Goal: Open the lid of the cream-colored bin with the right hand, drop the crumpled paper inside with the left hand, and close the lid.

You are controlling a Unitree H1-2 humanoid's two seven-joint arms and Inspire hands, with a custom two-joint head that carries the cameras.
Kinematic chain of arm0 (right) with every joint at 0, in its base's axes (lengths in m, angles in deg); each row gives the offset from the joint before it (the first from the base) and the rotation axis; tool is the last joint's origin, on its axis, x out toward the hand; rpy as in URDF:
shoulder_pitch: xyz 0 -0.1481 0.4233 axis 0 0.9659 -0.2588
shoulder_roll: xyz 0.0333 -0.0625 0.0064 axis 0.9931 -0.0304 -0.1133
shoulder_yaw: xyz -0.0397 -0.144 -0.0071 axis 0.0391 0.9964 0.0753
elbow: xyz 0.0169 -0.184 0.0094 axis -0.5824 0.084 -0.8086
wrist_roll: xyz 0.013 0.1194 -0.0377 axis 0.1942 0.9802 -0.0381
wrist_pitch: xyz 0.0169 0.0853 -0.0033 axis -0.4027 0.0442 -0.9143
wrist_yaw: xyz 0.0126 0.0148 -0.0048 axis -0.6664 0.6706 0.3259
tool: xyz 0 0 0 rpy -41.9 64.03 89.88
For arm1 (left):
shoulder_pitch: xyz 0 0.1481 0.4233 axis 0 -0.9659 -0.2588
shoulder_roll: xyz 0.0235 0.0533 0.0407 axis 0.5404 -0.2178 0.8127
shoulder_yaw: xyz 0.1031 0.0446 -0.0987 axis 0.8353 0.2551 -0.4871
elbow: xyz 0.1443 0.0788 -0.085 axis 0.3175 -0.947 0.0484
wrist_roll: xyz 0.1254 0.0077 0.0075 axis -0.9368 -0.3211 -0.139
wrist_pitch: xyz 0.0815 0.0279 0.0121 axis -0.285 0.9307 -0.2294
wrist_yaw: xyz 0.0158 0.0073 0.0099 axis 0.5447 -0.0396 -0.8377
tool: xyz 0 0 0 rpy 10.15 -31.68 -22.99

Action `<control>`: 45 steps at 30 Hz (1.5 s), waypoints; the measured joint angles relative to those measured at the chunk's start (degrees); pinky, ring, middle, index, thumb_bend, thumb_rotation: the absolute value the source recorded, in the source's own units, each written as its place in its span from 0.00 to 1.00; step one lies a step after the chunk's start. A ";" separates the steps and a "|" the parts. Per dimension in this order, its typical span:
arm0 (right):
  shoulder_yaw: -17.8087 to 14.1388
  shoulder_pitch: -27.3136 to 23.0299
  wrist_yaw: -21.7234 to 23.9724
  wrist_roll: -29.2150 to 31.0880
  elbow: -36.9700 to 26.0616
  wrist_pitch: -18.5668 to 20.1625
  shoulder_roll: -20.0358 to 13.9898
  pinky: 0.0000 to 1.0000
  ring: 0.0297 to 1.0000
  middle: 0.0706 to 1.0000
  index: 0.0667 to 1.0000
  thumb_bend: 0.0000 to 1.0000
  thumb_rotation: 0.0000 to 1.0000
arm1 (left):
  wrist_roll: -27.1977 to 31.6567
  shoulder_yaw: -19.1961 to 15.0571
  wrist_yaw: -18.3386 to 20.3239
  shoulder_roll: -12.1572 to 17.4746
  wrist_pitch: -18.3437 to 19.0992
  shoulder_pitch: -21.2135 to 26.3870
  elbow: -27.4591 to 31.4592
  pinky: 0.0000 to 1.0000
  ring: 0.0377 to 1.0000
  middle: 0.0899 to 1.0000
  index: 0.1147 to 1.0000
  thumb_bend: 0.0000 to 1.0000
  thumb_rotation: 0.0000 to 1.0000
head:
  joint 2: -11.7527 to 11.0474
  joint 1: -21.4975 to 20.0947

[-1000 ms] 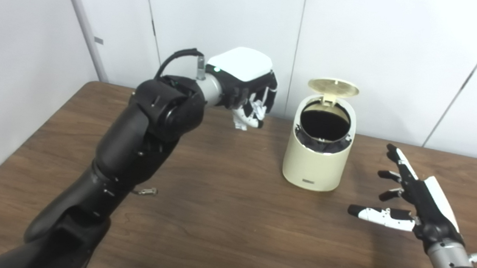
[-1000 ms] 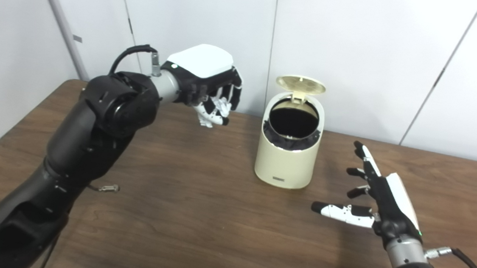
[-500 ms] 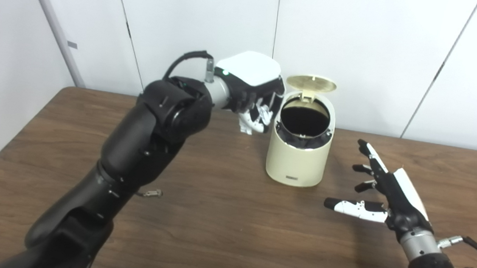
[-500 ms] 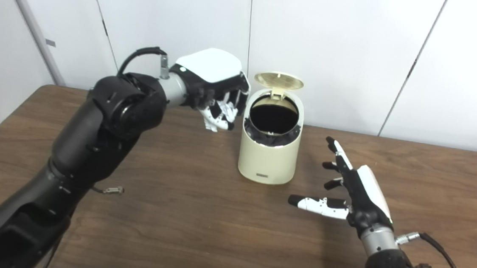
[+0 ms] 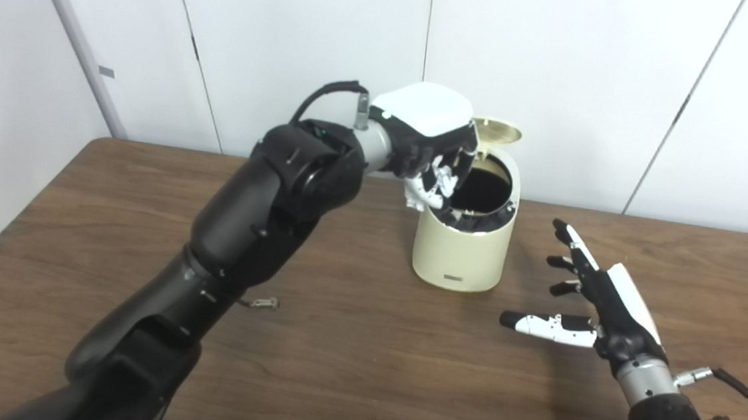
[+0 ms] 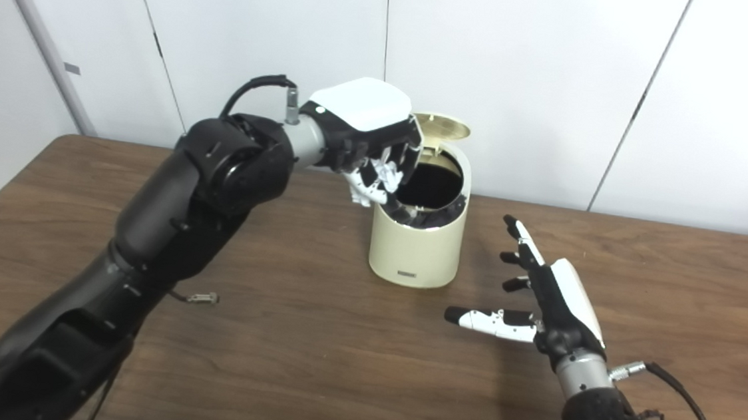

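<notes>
The cream-colored bin (image 5: 464, 244) stands upright on the wooden counter (image 5: 350, 342), toward its far edge near the white wall panels (image 5: 557, 84). Its round lid (image 5: 502, 130) is tipped up at the back on its hinge, and the dark mouth of the bin shows, with a black liner folded at the rim. The left robot hand (image 5: 430, 137) hangs over the left part of that opening, palm down, its fingers curled about the crumpled paper (image 5: 431, 184), a white wad that shows beneath the fingers right at the rim's left edge; whether the paper touches the rim cannot be told. The white back of this hand hides part of the lid. The left arm, black and thick, reaches up to it from the lower left corner. The right robot hand (image 5: 596, 308) is near the bin on its right, clear of it, above the counter with its fingers spread wide and thumb pointing left, holding nothing. A small metal connector (image 5: 265, 303) hangs below the left forearm.
</notes>
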 measured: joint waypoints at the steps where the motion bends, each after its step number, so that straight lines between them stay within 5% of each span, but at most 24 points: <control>1: 0.03 0.03 0.00 -0.03 0.02 0.00 0.03 0.66 0.85 0.96 0.97 0.87 0.35 | 0.00 0.15 -0.27 -0.10 -0.20 0.04 -0.30 0.28 0.38 0.45 0.40 0.50 0.00 | 0.00 -0.09; 18: -0.12 0.35 -0.02 -1.24 0.06 0.14 0.00 0.63 0.85 0.97 0.97 0.88 0.37 | -0.27 1.96 -9.22 -2.04 -4.95 3.31 -7.81 0.31 0.39 0.45 0.40 0.50 0.00 | -0.18 -1.32; 38: -0.58 1.63 0.02 -1.91 -1.57 0.28 -0.18 0.60 0.83 0.95 0.95 0.88 0.34 | -3.79 3.69 -31.33 -4.00 -13.72 1.71 -17.42 0.30 0.37 0.44 0.42 0.50 0.00 | 0.61 -1.67; 45: -1.70 2.60 0.10 -0.73 -2.65 0.48 -0.07 0.59 0.83 0.97 0.96 0.86 0.29 | -7.92 5.15 -35.50 -3.88 -13.92 -0.05 -17.63 0.28 0.40 0.51 0.43 0.47 0.00 | 1.14 -1.76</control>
